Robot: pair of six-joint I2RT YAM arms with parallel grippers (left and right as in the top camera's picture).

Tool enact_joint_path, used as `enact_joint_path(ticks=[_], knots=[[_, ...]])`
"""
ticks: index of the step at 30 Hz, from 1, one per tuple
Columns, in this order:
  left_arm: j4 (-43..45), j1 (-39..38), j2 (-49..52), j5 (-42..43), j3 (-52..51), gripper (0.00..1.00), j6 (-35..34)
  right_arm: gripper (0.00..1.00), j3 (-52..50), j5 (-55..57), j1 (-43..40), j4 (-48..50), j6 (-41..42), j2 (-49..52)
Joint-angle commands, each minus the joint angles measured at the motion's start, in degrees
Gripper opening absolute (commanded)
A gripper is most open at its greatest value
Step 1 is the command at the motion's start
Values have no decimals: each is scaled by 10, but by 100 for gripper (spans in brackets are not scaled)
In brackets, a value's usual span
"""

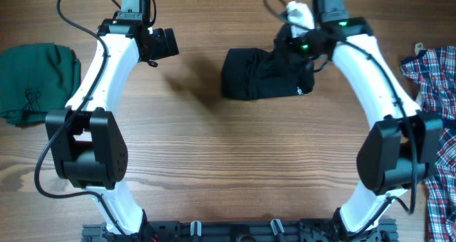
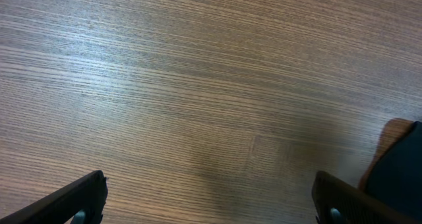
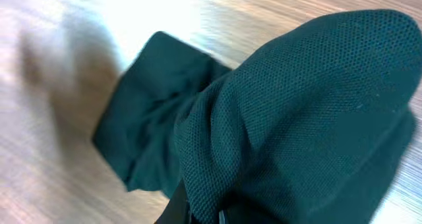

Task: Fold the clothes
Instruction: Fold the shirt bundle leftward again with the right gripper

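Shirt: the black shirt [image 1: 253, 75] sits bunched in a thick bundle at the far middle of the table [image 1: 228, 164], its right end raised.
Right gripper: the right gripper [image 1: 303, 55] is pinched tight on that raised end, probably to carry a fold over.
Left gripper: the left gripper [image 1: 165, 43] hovers over bare wood with its fingers spread wide, holding nothing.
Around: the green garment [image 1: 35, 75] lies far left and the plaid shirt [image 1: 434, 78] far right, both well apart and neither in the way.

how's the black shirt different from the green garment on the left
Colour: the black shirt is black, the green garment dark green. Place: the black shirt lies at the middle of the far side, the green garment at the left edge. State: the right gripper has its fingers shut on a bunch of the black shirt, while the green garment lies untouched. Both are bundled compactly on the table.
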Motion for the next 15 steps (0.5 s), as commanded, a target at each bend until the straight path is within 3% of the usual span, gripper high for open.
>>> enact_joint_path(ticks=[1, 9, 15], knots=[[4, 3, 0, 5, 2, 100, -10, 4, 11, 31, 39, -5, -8, -13], [4, 3, 0, 5, 2, 100, -10, 4, 11, 29, 75, 22, 14, 7], [8, 3, 0, 5, 2, 100, -10, 4, 10, 29, 116, 86, 86, 41]])
